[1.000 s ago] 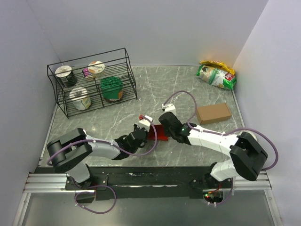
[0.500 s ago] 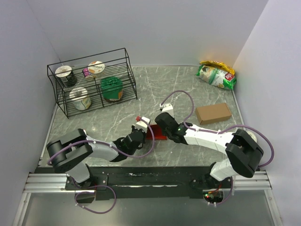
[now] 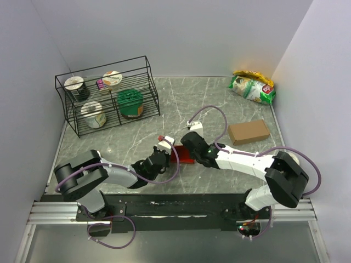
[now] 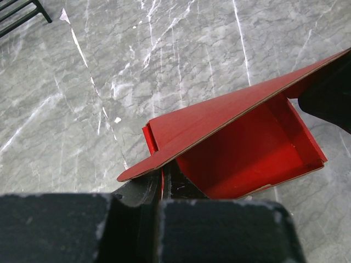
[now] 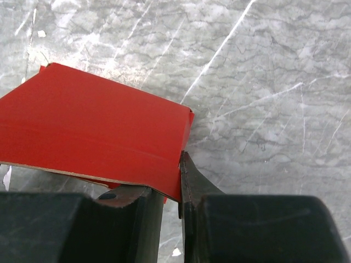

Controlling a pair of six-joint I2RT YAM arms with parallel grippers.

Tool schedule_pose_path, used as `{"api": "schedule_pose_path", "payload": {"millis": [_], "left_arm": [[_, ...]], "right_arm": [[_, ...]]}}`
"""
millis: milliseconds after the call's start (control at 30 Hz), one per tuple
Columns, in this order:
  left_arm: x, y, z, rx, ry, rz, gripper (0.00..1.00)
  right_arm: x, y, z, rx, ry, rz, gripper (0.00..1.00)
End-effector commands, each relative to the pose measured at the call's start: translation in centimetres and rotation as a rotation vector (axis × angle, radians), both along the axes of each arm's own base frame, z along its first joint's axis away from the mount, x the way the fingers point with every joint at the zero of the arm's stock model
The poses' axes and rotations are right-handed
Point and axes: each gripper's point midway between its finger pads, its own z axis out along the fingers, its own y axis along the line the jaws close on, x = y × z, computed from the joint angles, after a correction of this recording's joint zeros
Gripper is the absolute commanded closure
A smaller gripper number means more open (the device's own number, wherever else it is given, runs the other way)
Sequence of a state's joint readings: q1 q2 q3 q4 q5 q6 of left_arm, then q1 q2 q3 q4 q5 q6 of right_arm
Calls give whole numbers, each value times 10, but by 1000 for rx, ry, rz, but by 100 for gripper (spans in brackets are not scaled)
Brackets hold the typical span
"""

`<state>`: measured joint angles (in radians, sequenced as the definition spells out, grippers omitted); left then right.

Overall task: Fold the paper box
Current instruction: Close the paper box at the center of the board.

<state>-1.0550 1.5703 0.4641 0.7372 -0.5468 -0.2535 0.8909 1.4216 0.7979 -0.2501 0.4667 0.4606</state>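
**A:** From above, where is the paper box (image 3: 182,159)?

**B:** On the grey marble table (image 3: 219,104), near the front edge and between the two arms. The left gripper (image 3: 169,157) meets it from the left and the right gripper (image 3: 189,152) from the right. From this height I cannot tell how either pair of jaws stands.

**A:** What else is on the table?

**B:** A black wire rack (image 3: 104,93) at the back left holds lidded cups and a green-lidded tub (image 3: 130,103). A plain brown cardboard box (image 3: 249,132) lies well apart on the right. Snack bags (image 3: 252,86) sit in the far right corner.

**A:** And the left wrist camera?

**B:** The paper box (image 4: 252,159) lies open like a shallow tray, with one broad flap (image 4: 219,118) slanting up over it. The left gripper (image 4: 163,183) has its jaws drawn narrow, with a sliver of red card pinched in the slit at the tray's near corner. A dark shape (image 4: 329,93) covers the flap's far right end.

**A:** The right wrist camera?

**B:** A flat red panel of the paper box (image 5: 93,131) fills the left half, tilted above the marble. Its lower right corner runs into the narrow gap of the right gripper (image 5: 173,189), whose fingers (image 5: 192,178) are closed on the card edge.
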Motion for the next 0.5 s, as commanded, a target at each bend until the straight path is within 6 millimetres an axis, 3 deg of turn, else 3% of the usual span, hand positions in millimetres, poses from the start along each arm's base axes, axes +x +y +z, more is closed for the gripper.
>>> {"api": "schedule_pose_path", "payload": {"millis": [0,167,467], "left_arm": [[-52,-43,-30,-16,160,-294,99],[-53,-43,-30,-21,159,-302,99],[-55,-43,-31,-21,160,-313,99]], "right_arm": [[8,78,61,336,-69,78,100],[7,94,52,349,-32,86,100],[13,108,61,421,-29,60,100]]}}
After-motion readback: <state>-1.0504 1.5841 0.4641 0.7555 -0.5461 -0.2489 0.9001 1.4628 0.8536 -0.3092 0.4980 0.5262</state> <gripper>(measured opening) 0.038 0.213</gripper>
